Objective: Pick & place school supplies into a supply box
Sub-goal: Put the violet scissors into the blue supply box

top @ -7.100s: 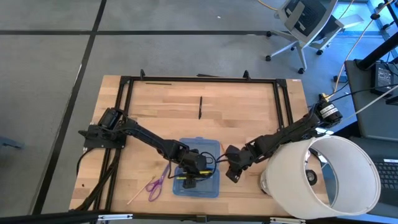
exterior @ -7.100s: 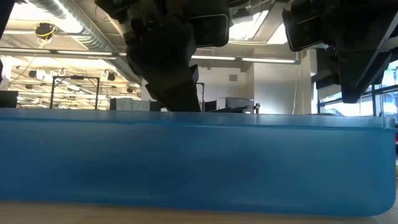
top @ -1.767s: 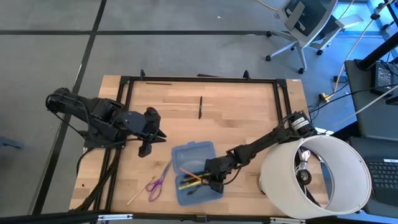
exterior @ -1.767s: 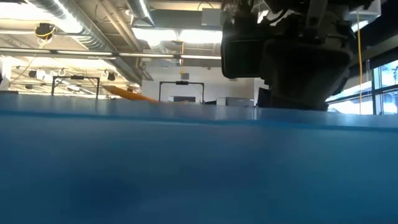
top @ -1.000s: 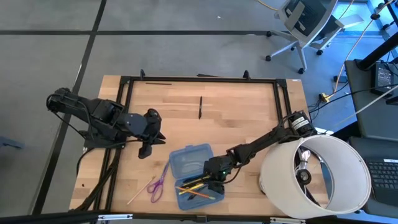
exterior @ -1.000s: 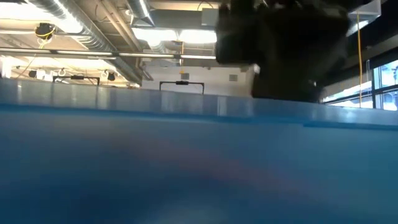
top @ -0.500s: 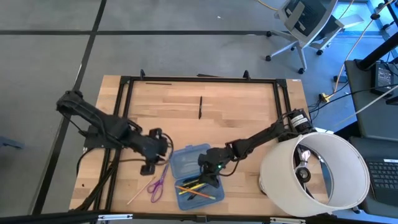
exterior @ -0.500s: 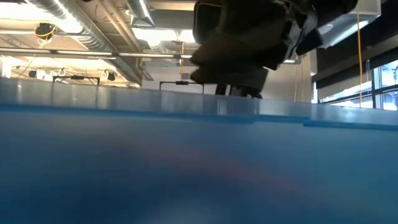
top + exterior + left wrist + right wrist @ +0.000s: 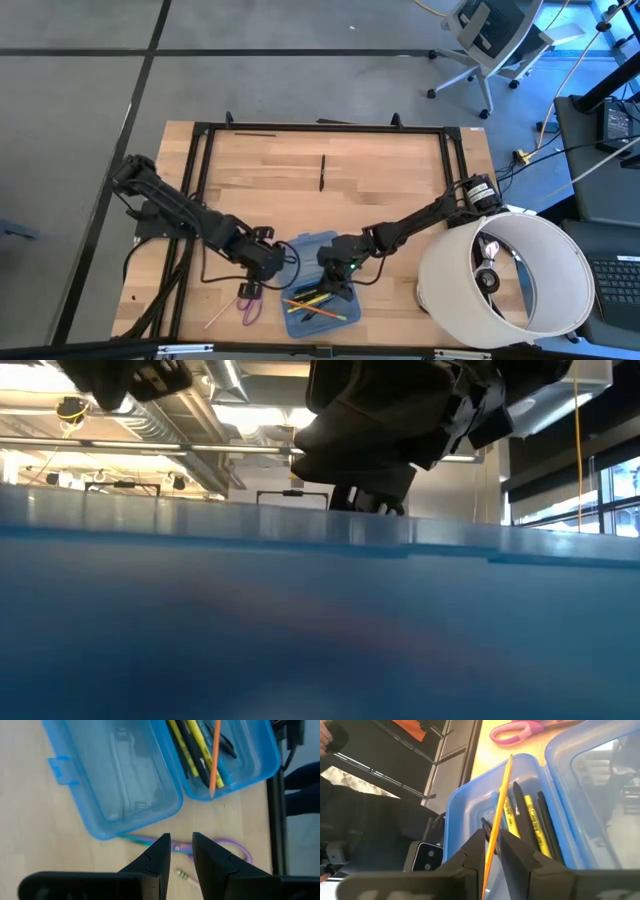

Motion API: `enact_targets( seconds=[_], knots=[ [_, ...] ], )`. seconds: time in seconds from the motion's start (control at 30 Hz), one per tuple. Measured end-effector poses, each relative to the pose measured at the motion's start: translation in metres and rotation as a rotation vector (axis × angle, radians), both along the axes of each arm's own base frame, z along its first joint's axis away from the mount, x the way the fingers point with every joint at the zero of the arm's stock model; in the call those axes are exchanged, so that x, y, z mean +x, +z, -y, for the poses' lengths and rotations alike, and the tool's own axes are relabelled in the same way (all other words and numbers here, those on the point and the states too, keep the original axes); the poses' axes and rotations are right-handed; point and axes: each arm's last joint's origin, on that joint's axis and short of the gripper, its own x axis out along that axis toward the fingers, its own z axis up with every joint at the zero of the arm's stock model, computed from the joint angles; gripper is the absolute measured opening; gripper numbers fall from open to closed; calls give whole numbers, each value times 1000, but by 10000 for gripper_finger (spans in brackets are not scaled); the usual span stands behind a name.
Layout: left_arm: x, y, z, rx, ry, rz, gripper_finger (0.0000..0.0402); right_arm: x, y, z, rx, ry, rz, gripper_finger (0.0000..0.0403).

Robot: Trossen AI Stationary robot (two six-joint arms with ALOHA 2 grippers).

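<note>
- Nearest the front edge of the table [image 9: 400, 180], the supply box [image 9: 315, 285] lies open, its two blue halves side by side; in the low view its wall [image 9: 320, 630] fills a little over the lower half.
- The front half holds yellow pencils [image 9: 184, 747], black pens [image 9: 547, 827] and an orange pencil [image 9: 215, 755] lying slantwise across them; the other half looks bare.
- Beside the box on the left arm's side lie the purple-handled scissors [image 9: 225, 849] on the wood, with a pale stick [image 9: 215, 317] just past them.
- The left gripper [image 9: 179, 851] hangs right above the scissors, its fingers a narrow gap apart and nothing between them.
- The right gripper [image 9: 492, 842] sits over the filled half of the box, jaws nearly together around the orange pencil's line; whether they truly pinch it I cannot tell.
- Farther back, a lone black pen [image 9: 322, 172] lies well apart on the table.
- Off at the right corner stands a big white drum [image 9: 515, 280].
</note>
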Motion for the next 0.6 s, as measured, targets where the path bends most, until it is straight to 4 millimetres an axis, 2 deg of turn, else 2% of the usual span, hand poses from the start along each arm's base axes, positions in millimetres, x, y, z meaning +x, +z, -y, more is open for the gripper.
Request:
enact_targets(
  seconds=[0.27,0.6],
  knots=[
    [20,-26,-1,-83,-76,-109,74,1,0,4,1,-12,-4,61],
    [36,-43,-9,-202,-206,-157,74,1,-1,4,0,-13,-15,61]
  ],
)
